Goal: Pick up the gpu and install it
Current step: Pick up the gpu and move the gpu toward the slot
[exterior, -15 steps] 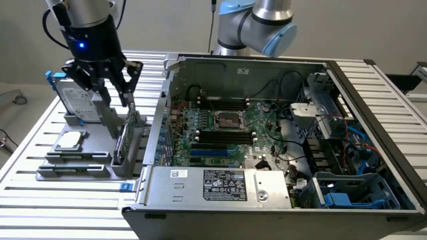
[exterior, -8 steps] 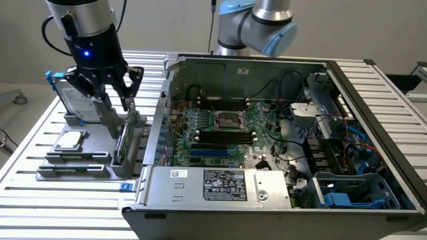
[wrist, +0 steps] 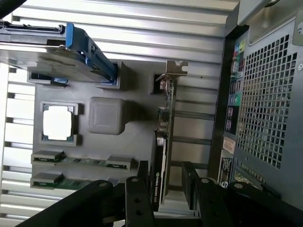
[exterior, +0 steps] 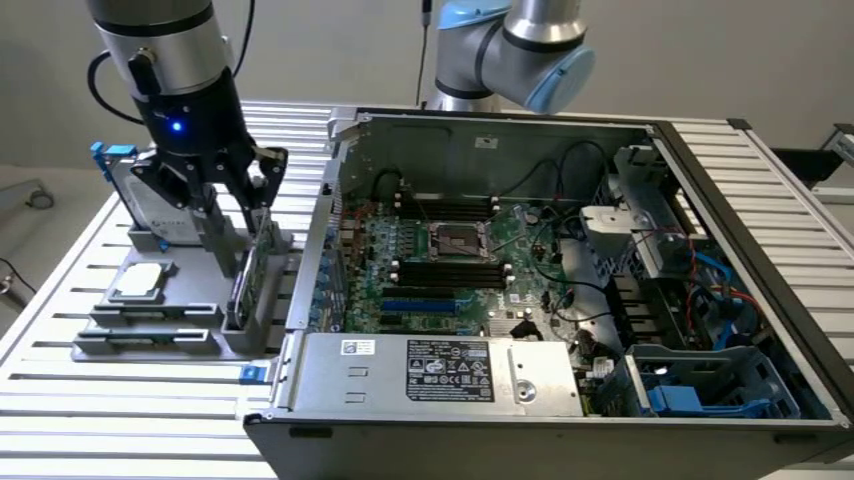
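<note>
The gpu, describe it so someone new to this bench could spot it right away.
Beside the open computer case sits a grey holder full of parts. The gpu stands on edge in the slot nearest the case, straddled by the open gripper. It's a thin dark card with a silver end bracket, unlike the blue-framed hard drive or square silver chip.

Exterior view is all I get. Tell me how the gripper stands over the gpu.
Observer: In the wrist view the gripper is open, with one finger on each side of the gpu.
Operator: Give me the clearance.
Observer: A gap shows between the gpu and one finger. The other looks close, but I cannot tell whether it touches.
Operator: Say where the bracket is.
Observer: The silver bracket is at the end away from the gripper.
</note>
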Robot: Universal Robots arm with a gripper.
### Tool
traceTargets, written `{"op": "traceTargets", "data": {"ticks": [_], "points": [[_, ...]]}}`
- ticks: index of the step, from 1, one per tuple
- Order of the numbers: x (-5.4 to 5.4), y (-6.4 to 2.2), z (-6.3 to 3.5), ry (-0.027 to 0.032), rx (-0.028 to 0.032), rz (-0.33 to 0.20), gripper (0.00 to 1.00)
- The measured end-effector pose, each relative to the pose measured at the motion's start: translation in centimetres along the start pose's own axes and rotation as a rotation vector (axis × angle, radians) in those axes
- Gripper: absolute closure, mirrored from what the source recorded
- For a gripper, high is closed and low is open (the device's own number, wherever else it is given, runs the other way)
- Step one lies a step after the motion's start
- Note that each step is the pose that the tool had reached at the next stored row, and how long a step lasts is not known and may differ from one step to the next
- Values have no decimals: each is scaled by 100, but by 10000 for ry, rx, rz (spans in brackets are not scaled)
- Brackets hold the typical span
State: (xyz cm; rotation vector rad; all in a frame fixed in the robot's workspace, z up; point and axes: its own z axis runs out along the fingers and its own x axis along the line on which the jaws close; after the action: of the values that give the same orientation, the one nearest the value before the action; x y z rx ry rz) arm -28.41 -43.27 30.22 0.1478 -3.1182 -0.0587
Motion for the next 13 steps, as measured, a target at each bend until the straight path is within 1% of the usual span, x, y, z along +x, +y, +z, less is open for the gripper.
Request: {"op": "traceTargets", "data": {"ticks": [8, 13], "points": [[8, -49, 144, 1, 0, 0, 58], [7, -61, 234, 0, 0, 0, 58]]}}
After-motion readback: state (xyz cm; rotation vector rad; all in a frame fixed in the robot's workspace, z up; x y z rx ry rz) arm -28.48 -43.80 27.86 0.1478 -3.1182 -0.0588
